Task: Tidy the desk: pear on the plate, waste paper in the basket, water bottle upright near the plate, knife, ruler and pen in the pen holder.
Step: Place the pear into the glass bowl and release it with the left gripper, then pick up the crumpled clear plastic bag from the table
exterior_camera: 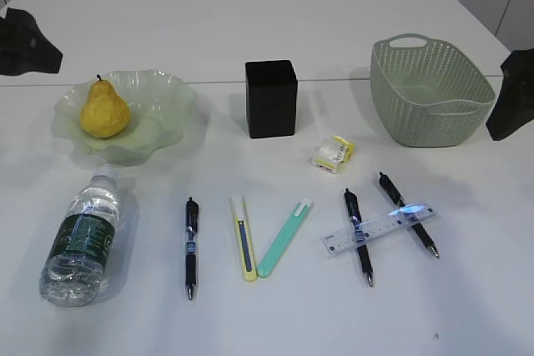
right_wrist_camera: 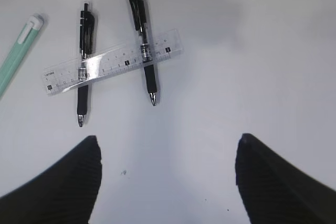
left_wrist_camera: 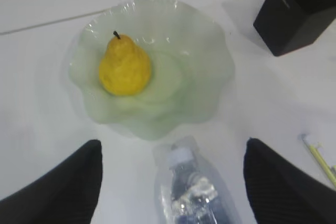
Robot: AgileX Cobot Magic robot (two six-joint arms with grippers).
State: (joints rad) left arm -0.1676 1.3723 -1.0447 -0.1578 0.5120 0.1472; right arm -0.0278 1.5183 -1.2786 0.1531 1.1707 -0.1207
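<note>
A yellow pear point(exterior_camera: 103, 109) point(left_wrist_camera: 124, 66) lies on the pale green glass plate point(exterior_camera: 163, 114) point(left_wrist_camera: 205, 77). A water bottle point(exterior_camera: 82, 238) point(left_wrist_camera: 191, 187) lies on its side in front of the plate. My left gripper point(left_wrist_camera: 170, 174) is open above the bottle's cap. The black pen holder point(exterior_camera: 271, 98) point(left_wrist_camera: 299, 11) stands mid-table. Crumpled waste paper point(exterior_camera: 333, 154) lies near the green basket point(exterior_camera: 430, 93). A yellow knife point(exterior_camera: 243, 237), a green knife point(exterior_camera: 284, 237) point(right_wrist_camera: 16, 51), a clear ruler point(exterior_camera: 380, 228) point(right_wrist_camera: 113, 61) and three black pens point(exterior_camera: 191, 248) point(right_wrist_camera: 83, 66) point(right_wrist_camera: 143, 40) lie in front. My right gripper point(right_wrist_camera: 168, 174) is open over bare table.
The ruler rests across two of the pens. The table's back part has a seam line behind the plate and the pen holder. My arms show as dark shapes at the left edge point(exterior_camera: 25, 39) and the right edge point(exterior_camera: 511, 97) of the exterior view.
</note>
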